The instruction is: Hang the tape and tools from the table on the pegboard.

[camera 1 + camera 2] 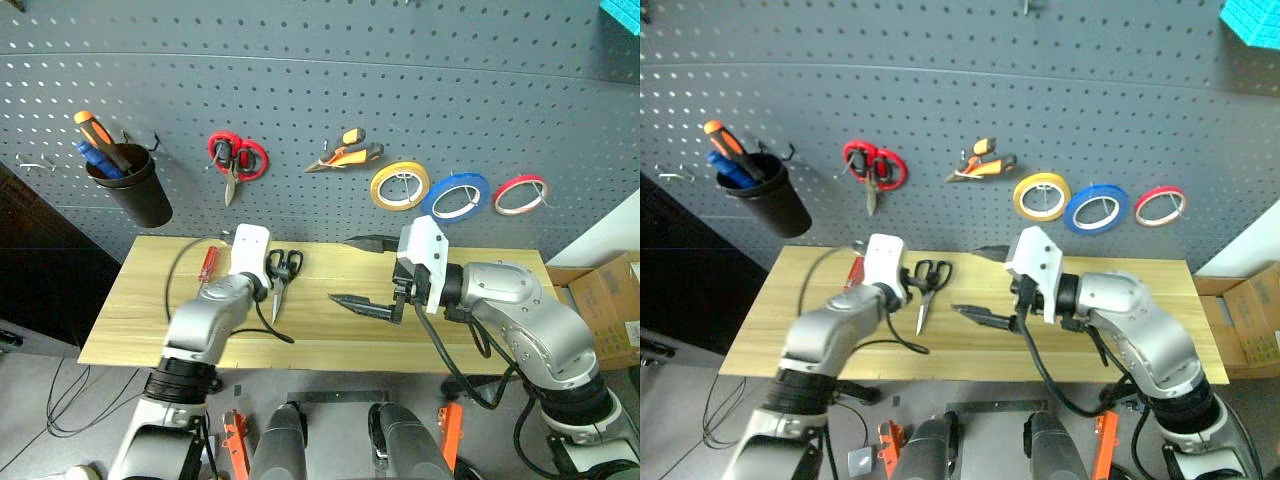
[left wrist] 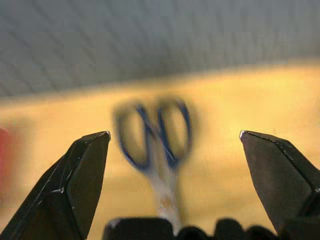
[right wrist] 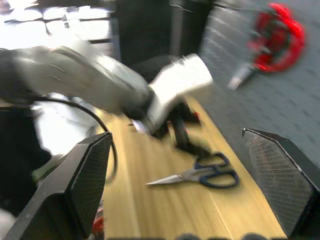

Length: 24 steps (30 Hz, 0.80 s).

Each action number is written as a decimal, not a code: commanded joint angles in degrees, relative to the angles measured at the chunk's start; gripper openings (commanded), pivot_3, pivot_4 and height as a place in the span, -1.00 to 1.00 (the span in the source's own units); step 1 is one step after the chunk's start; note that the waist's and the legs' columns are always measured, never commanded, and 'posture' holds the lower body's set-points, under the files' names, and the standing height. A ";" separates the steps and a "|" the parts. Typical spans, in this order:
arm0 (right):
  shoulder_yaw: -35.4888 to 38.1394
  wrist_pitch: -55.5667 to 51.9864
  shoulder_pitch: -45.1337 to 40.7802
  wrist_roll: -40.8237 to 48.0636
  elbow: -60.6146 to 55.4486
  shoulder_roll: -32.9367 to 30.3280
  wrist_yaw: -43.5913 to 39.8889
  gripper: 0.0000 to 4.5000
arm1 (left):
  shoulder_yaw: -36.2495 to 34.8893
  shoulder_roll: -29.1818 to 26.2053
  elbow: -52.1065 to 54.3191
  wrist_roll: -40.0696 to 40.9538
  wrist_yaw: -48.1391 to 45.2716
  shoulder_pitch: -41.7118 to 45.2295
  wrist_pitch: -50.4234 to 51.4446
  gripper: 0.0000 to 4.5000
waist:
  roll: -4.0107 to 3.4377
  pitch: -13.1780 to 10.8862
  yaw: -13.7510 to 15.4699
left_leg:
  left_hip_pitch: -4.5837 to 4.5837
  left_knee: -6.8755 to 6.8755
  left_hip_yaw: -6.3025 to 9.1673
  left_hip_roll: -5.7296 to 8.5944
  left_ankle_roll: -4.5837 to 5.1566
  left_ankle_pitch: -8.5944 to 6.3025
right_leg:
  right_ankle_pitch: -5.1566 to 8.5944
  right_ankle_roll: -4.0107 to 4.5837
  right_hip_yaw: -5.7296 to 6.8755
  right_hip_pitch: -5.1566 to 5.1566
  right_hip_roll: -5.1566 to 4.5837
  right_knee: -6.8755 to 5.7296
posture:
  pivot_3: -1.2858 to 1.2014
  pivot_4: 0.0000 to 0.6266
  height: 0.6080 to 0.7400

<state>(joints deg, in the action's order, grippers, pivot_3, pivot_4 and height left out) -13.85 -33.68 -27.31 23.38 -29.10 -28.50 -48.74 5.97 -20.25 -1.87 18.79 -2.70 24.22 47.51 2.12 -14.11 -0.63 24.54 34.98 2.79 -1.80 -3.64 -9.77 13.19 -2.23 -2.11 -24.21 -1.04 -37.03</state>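
Note:
Dark-handled scissors (image 1: 283,268) lie on the light wood table (image 1: 125,315), handles toward the pegboard (image 1: 300,80). My left gripper (image 2: 174,134) hovers just over them, open, with the scissors' handles (image 2: 157,132) showing between its fingers. A slim red-handled screwdriver (image 1: 207,262) lies to the left of that hand. My right gripper (image 1: 338,268) is open and empty above the table's middle, pointing left toward the scissors (image 3: 200,175). The blue tape (image 1: 455,194) and the orange-and-black pliers (image 1: 345,153) hang on the pegboard.
On the pegboard hang a black cup (image 1: 130,185) with screwdrivers, red-handled scissors (image 1: 236,157), a yellow roll (image 1: 399,185) and a red roll (image 1: 520,194). Bare hooks (image 1: 35,165) stick out at the far left. A cardboard box (image 1: 605,305) stands right of the table.

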 commanded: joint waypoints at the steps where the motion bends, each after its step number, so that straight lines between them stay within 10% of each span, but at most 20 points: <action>1: -1.78 4.88 -1.19 -0.53 1.76 -0.39 -4.19 0.99 | -0.53 0.43 1.07 -3.30 1.81 -1.17 2.56 1.00 | 0.01 -0.45 -0.44 | 0.01 0.00 0.01 -0.01 0.00 0.00 | -0.01 -0.01 0.00 -0.02 0.00 -0.03 | 0.04 -0.09 1.00; 24: -6.51 19.96 1.86 -13.90 19.82 -4.76 -11.45 0.99 | -1.00 1.68 -14.21 -10.42 -6.67 0.63 0.21 1.00 | -0.17 -2.34 -0.83 | 0.15 0.01 0.01 0.10 -0.01 0.00 | -0.14 -0.31 -0.01 -0.13 -0.09 0.01 | 0.03 0.06 1.00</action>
<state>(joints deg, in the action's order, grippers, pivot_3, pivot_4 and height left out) -20.58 -15.25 -24.41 10.06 -9.58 -33.15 -59.63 4.15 -19.16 -13.77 9.54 -8.47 24.80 48.08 1.95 -16.45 -1.46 24.69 34.99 2.80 -1.70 -3.65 -9.78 13.05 -2.54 -2.12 -24.35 -1.12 -37.01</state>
